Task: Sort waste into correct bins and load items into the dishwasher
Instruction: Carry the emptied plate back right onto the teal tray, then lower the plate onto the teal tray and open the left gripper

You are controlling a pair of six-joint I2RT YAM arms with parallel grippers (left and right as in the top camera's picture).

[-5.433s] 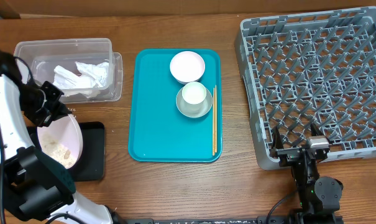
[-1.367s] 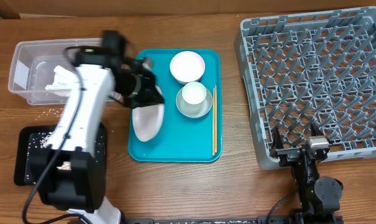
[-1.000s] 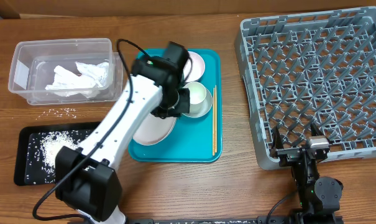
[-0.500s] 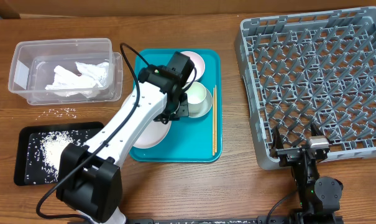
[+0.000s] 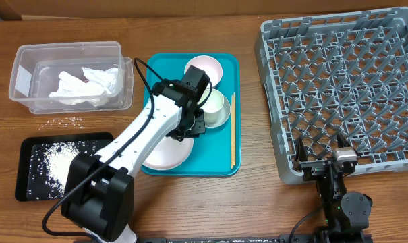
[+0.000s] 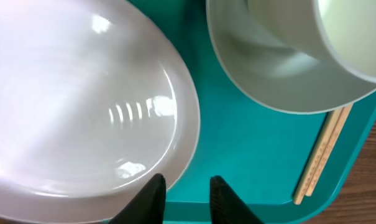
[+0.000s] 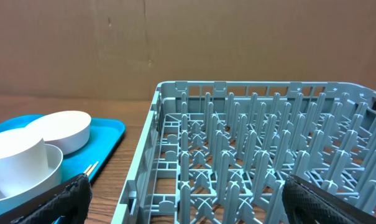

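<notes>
The white plate lies flat on the teal tray's near-left part. My left gripper hovers at its right rim, open a little, with only teal tray between the fingers. The white cup stands in the grey bowl, and the pink-white bowl sits behind it. The chopsticks lie along the tray's right side. Napkins fill the clear tub; rice lies in the black tray. My right gripper stands open at the dish rack.
The teal tray lies mid-table between the tub and the rack. Loose rice grains are scattered on the wooden table between tub and black tray. The left arm stretches diagonally over the tray's left half.
The left arm carried the plate from the black tray to the teal tray and laid it flat. Its jaws, shut on the rim half a second ago, have now parted. The right arm is still.
</notes>
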